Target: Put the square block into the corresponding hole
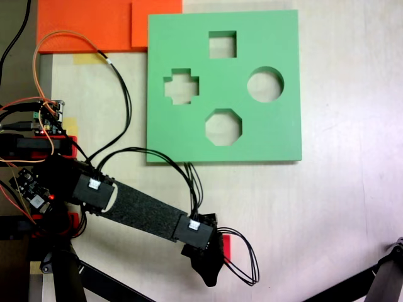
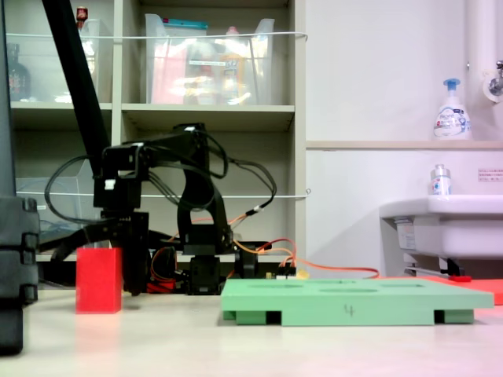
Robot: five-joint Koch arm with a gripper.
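In the first exterior view the arm [image 1: 141, 214] runs from its base at lower left across to the lower middle of the frame, where the jaws [image 1: 211, 264] point down toward the bottom edge. A sliver of the red block [image 1: 226, 246] shows just at their right side, mostly hidden under the wrist. In the second exterior view the block [image 2: 99, 280] stands upright on the counter [image 2: 259, 345] at lower left, with the jaws [image 2: 118, 236] directly behind and above it. One dark finger comes down along the block's right side. I cannot tell whether the jaws are clenched on the block or only set around it; neither view shows both contact faces.

Further right, the green board [image 1: 277, 132] lies flat, filling the upper middle of the first exterior view. The square hole [image 1: 222, 44] sits near its top edge, above the cross and octagon cutouts, empty.

So the block lies at the jaws, and the hole is well apart from them, almost straight up the first exterior view, across most of the board. The carry probably needs a lift clear of the board's near edge first.
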